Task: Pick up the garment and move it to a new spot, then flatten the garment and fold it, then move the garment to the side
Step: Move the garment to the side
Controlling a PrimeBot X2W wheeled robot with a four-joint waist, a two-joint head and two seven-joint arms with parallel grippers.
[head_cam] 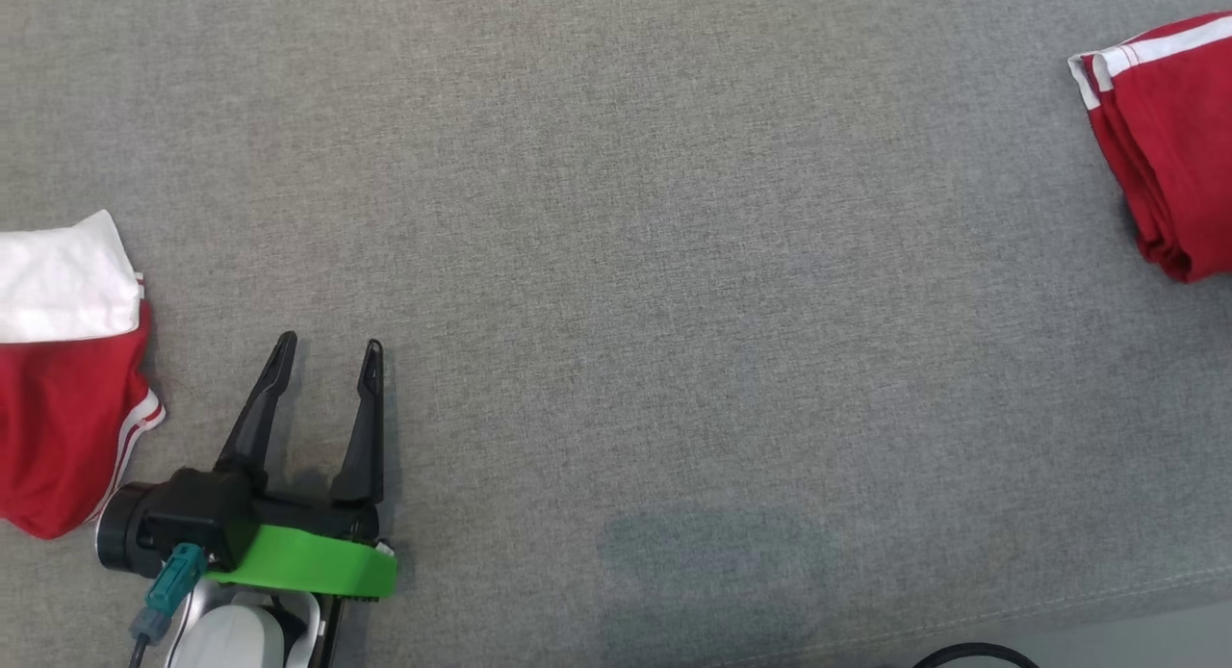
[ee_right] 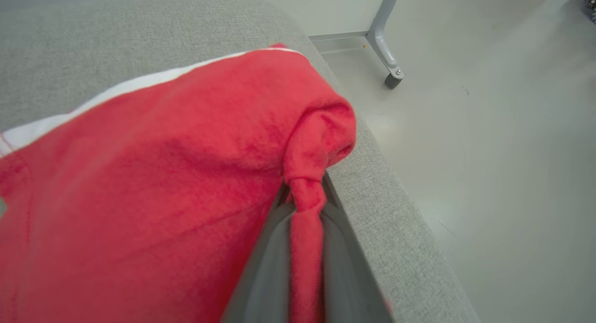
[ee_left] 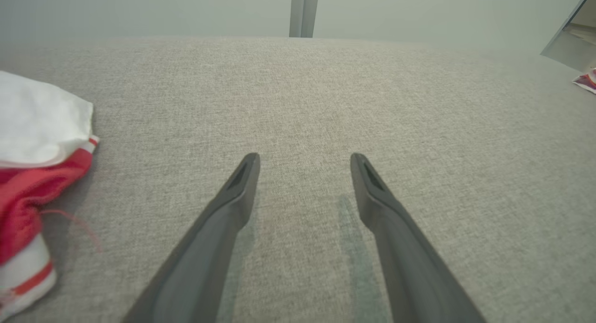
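Two garments: the right gripper (ee_right: 305, 192) pinches the folded red white-striped garment (head_cam: 1169, 139); the left gripper (head_cam: 329, 346), jaws spread, sits near the crumpled red-and-white garment (head_cam: 58, 398).

Left tool (head_cam: 329, 343) has black tapered fingers (head_cam: 255, 418), green collar (head_cam: 308, 560), teal plug (head_cam: 173, 577), white forearm (head_cam: 236, 639)

Head view looks straight down on the grey surface (head_cam: 674, 264). Left wrist view looks low along it, sharing the left clothes (ee_left: 28, 183). Right wrist view sits close on the red garment (ee_right: 139, 183).
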